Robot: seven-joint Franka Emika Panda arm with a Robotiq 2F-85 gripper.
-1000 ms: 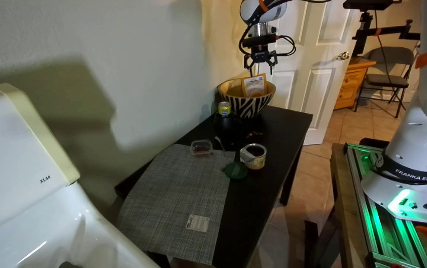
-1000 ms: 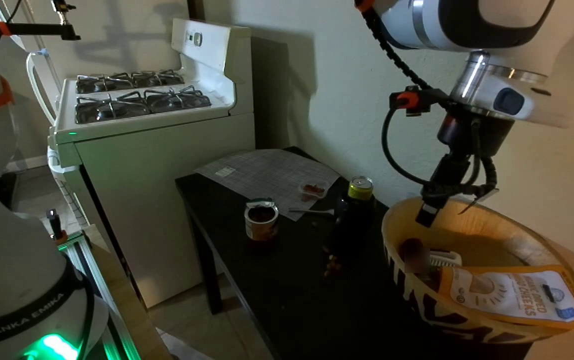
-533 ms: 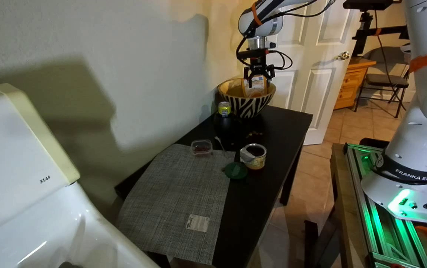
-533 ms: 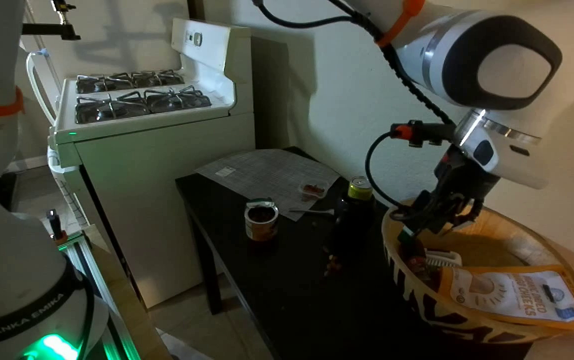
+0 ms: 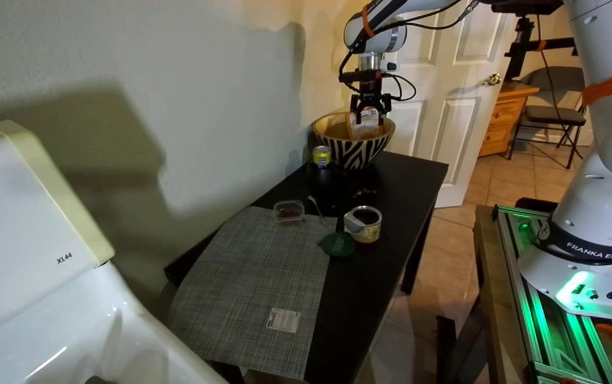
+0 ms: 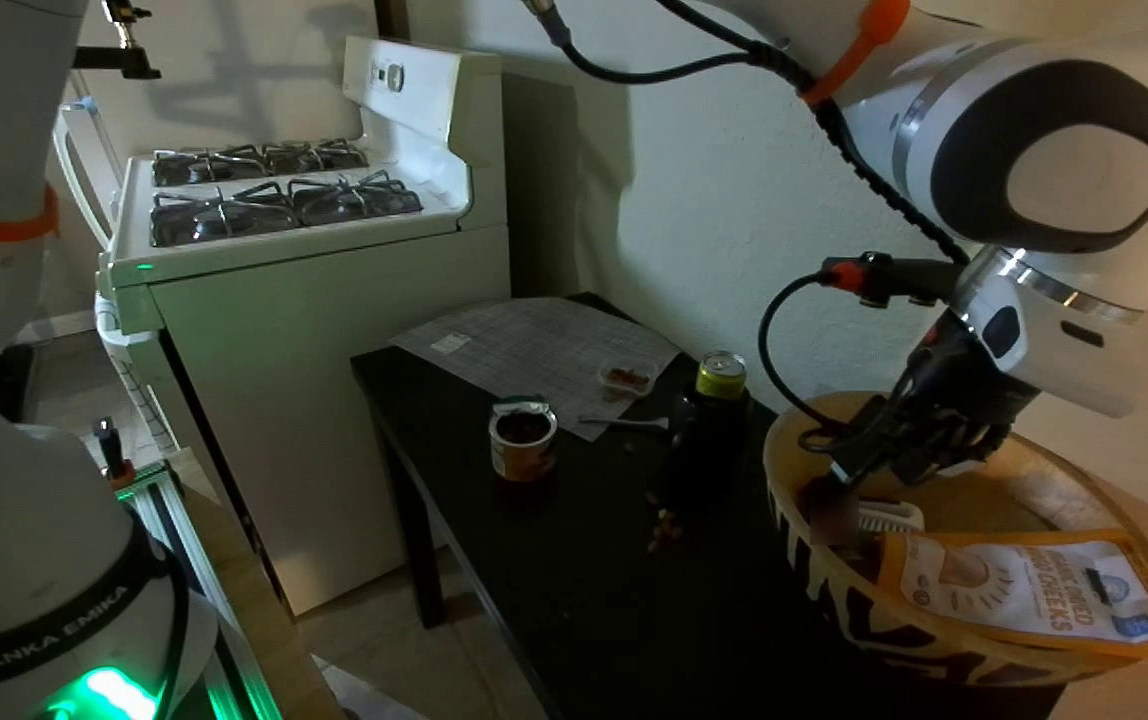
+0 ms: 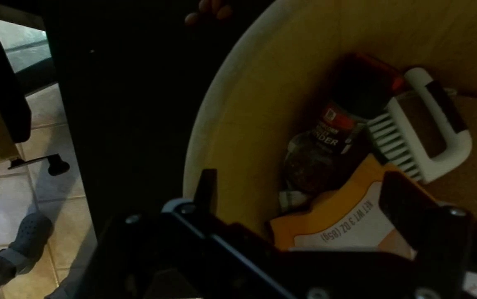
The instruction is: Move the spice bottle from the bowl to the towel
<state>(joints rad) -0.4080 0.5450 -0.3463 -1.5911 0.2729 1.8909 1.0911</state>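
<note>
The spice bottle [image 7: 325, 133], dark reddish-brown with a dark cap, lies tilted in the bowl against its inner wall. In an exterior view its dark end [image 6: 827, 505] shows inside the bowl; the other exterior view hides it behind the bowl wall. The zebra-striped bowl [image 5: 356, 154] has a tan inside and rim [image 7: 222, 87]. My gripper [image 5: 370, 121] is open and empty above the bowl. In the wrist view the gripper [image 7: 301, 176] has its fingers wide apart, short of the bottle's lower end. The grey towel [image 5: 258, 277] lies on the table, also in an exterior view [image 6: 534, 345].
An orange-and-white pouch [image 6: 1034, 590] and a white brush [image 7: 446, 162] lie beside the bottle in the bowl. A dark vessel with a yellow-green can [image 5: 321, 154] stands close to the bowl. A clear tub [image 5: 288, 212], opened can [image 5: 364, 232] and green lid [image 5: 338, 244] are near the towel.
My gripper has come down from higher above the bowl. In the last half second it has shifted slightly towards the bowl's middle. The bottle, bowl and towel have not moved.
</note>
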